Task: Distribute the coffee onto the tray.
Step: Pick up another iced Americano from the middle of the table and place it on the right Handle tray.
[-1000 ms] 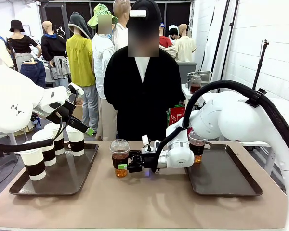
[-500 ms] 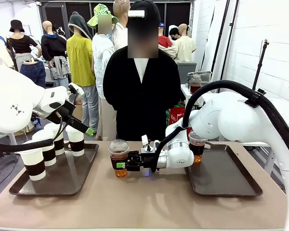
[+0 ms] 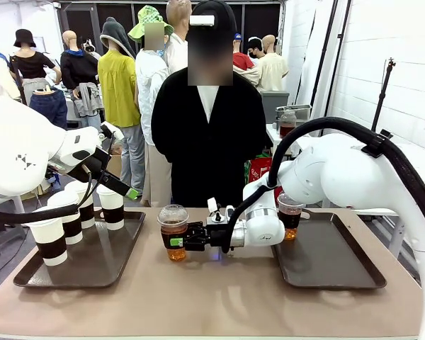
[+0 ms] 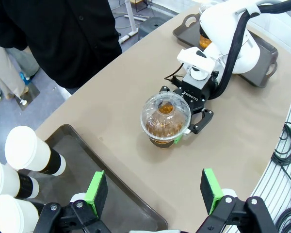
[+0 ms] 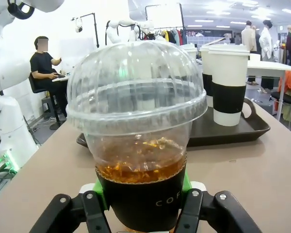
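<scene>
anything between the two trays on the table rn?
Yes: a clear domed-lid cup of amber drink stands on the bare tabletop between the left tray and right tray, with the right gripper shut on it. The front view shows it.

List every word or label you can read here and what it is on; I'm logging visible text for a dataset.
"COF", cut off by the fingers: on the dark sleeve of the clear cup in the right gripper.
"ROBOTIQ", small but legible: on the right gripper's black body, in the left wrist view.
Red sign behind the person: too blurred to read.
White paper cups: no print visible.
</scene>
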Controlling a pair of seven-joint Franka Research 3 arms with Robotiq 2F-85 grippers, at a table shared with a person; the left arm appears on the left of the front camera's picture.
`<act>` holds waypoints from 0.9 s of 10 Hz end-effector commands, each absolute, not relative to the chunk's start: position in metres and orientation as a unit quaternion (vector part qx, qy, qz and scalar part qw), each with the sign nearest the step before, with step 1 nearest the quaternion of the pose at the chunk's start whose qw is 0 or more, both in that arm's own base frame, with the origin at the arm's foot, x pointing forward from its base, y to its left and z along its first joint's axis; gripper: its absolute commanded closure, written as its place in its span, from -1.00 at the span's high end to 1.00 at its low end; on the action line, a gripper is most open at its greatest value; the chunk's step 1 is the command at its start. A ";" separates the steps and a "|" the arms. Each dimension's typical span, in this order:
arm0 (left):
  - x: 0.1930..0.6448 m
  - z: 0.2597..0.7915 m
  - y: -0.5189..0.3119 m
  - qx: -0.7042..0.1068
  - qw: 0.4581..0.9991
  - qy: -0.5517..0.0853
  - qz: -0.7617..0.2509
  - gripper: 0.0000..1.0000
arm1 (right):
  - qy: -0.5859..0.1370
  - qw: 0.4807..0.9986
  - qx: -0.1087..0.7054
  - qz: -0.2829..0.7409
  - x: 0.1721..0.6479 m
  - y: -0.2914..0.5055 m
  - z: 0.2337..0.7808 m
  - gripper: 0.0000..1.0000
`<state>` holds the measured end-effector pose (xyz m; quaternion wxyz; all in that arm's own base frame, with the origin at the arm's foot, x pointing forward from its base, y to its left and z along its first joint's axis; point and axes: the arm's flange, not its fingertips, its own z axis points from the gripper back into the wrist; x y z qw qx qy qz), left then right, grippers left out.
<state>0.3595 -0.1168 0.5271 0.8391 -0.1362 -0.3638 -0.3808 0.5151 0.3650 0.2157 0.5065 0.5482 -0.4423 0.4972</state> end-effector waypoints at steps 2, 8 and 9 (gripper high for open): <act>0.360 0.526 -0.115 -0.139 0.840 -0.361 -0.380 1.00 | -0.437 0.509 0.549 0.498 0.493 0.352 0.258 0.21; 0.360 0.526 -0.115 -0.139 0.840 -0.361 -0.380 1.00 | -0.457 0.505 0.543 0.492 0.452 0.265 0.313 0.21; 0.360 0.526 -0.115 -0.139 0.840 -0.361 -0.380 1.00 | -0.459 0.507 0.538 0.492 0.447 0.249 0.318 0.21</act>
